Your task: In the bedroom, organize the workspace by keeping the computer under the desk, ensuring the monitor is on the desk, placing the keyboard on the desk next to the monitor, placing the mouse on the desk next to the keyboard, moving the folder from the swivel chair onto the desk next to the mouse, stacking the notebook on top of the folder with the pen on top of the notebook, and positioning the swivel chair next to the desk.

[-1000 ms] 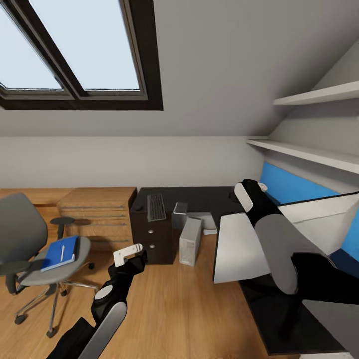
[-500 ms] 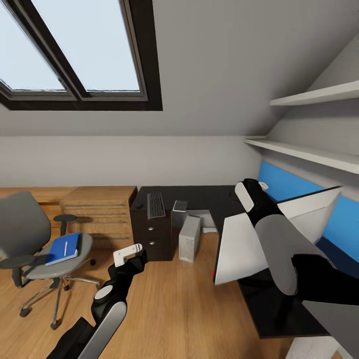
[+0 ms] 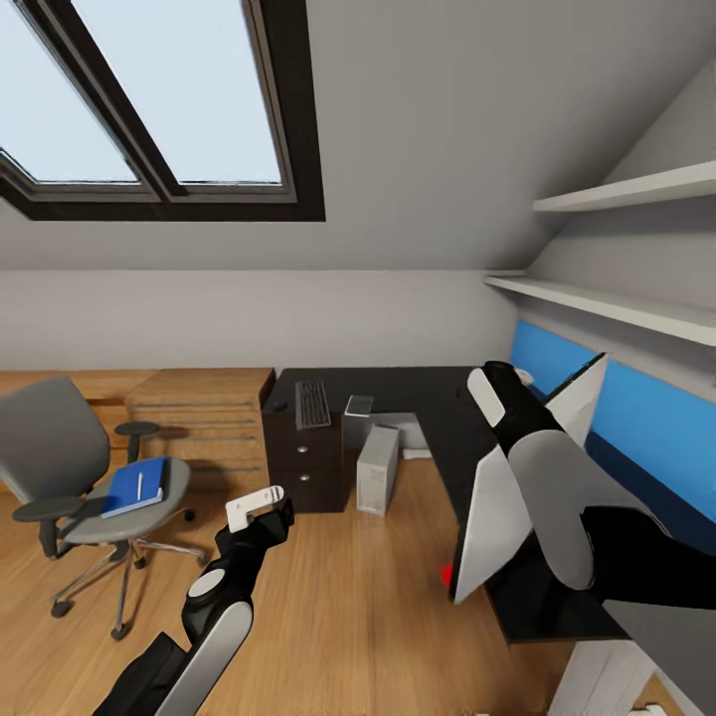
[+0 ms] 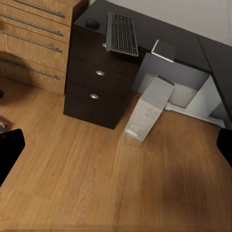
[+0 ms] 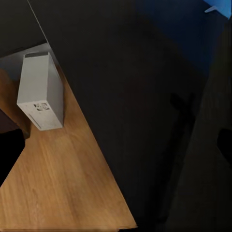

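Monitor [image 3: 487,517]: tilted at the desk [image 3: 438,408], not held by the right gripper [image 3: 494,390]; jaws open, empty.
Left gripper [image 3: 255,504]: jaws released, idle.

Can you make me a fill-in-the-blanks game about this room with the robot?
1. The blue folder lies on the seat of the swivel ____.
2. The keyboard lies on top of the black ____.
3. The computer stands upright on the wooden ____.
4. The mouse sits beside the ____.

Missing words: chair, desk, floor, keyboard
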You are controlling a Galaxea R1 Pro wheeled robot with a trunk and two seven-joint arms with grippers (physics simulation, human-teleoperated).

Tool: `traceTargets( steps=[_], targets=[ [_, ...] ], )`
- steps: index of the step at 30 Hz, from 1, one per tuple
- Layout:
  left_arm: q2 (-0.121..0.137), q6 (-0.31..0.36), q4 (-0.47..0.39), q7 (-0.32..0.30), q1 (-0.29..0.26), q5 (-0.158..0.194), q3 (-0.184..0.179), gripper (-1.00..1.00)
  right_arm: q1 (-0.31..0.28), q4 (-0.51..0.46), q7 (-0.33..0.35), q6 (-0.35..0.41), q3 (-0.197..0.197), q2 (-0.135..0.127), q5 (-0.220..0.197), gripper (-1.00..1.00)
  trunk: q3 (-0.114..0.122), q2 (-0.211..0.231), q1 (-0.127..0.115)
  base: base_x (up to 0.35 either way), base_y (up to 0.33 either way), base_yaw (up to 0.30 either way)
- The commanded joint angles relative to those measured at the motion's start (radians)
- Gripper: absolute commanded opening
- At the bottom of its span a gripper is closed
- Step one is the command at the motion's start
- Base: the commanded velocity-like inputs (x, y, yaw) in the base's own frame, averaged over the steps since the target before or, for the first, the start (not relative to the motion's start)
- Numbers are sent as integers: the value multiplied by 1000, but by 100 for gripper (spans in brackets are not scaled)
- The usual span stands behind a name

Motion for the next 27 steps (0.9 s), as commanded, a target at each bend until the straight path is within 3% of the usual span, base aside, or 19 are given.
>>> traceTargets(
  steps=[1, 10, 12, 15, 19, 24, 27],
  targets=[
    [1, 3, -2, 7, -1, 5, -2, 100, -1, -2, -9, 1, -2, 1, -8, 100, -2, -2, 0, -218, 0, 0],
    [1, 3, -2, 8, -1, 5, -1, 100, -1, -4, -9, -3, -1, 2, -8, 100, -2, -2, 0, -54, 0, 0],
    [1, 3, -1, 8, -1, 6, -1, 100, -1, -92, -9, -14, 10, 4, -9, 100, -2, -2, 0, 0, 0, 0],
    [2, 3, -1, 8, -1, 6, 0, 100, 6, -301, -12, -3, 13, 5, -16, 100, -2, -2, 0, 0, 0, 0],
    [2, 3, -1, 8, -1, 6, 1, 100, 53, -502, -13, 23, 12, 3, -17, 100, -2, -2, 0, 0, 0, 0],
    [2, 3, 0, 8, -1, 5, 0, 100, 223, -831, -14, 35, 8, -4, -12, 100, -2, -2, 0, -2, -4, 0],
    [1, 3, 2, 8, -1, 4, -2, 100, 367, -925, -10, 32, -23, -17, -13, 100, -2, -2, 0, -94, -161, 0]
  ],
)
